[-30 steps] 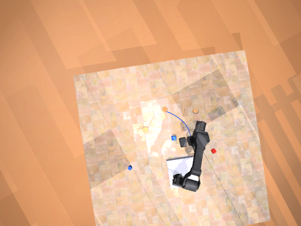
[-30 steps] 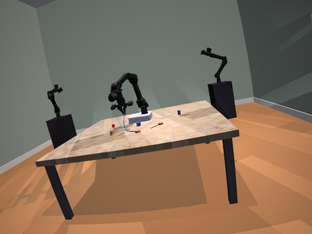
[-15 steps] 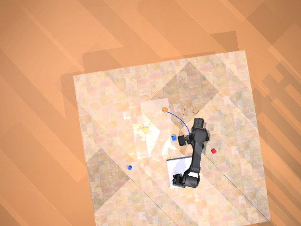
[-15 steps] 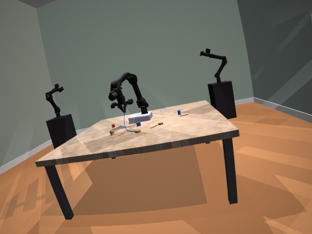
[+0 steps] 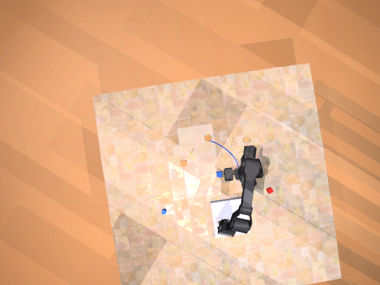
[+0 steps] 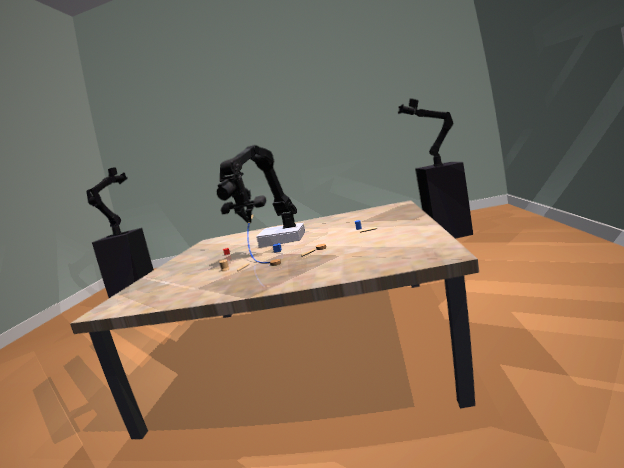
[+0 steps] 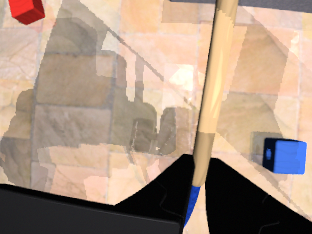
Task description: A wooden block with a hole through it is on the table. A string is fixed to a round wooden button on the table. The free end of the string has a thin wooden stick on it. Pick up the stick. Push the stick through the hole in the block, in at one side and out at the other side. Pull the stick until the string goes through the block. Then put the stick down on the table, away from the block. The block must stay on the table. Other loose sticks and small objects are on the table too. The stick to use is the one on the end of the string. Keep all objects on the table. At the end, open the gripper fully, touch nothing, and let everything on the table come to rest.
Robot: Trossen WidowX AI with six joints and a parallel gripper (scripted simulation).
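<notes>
Wrist view, claw: one gripper [image 5: 239,172] [image 6: 248,220] [image 7: 199,165], its two fingers drawn in narrow and clamped on the string's stick.
Held stick: one, the pale wooden stick [image 6: 251,216] [image 7: 212,90], raised above the table [image 5: 137,116] [image 6: 352,283] [image 7: 75,120]; its lower end in the wrist view lies between the fingertips, its far end runs out of that view.
String: one, the blue string [image 5: 228,150] [image 6: 249,244] [image 7: 191,204], curving from the claw down to a round button [image 5: 207,137] [image 6: 275,262].
Blue block: one, the blue block [image 5: 219,174] [image 6: 277,247] [image 7: 285,156], on the table, apart from the stick; one side shows a small round dark spot. The string runs outside it.
Red block: one, a red block [image 5: 270,190] [image 6: 226,251] [image 7: 27,10], on the table.
Round wooden pieces: three, counting the button; the others are a thicker round piece [image 5: 246,139] [image 6: 224,264] and a flat disc [image 5: 183,163] [image 6: 321,246].
Loose sticks: three; one near the thicker piece [image 5: 232,139] [image 6: 243,267], one beside the flat disc [image 5: 190,154] [image 6: 307,252], one near the blue cylinder [image 5: 155,198] [image 6: 368,230].
Blue cylinder: one [image 5: 164,211] [image 6: 358,224], upright.
White base: one [image 5: 216,225] [image 6: 267,238], under the working arm.
Other arms: two, on dark pedestals, beyond the table.
</notes>
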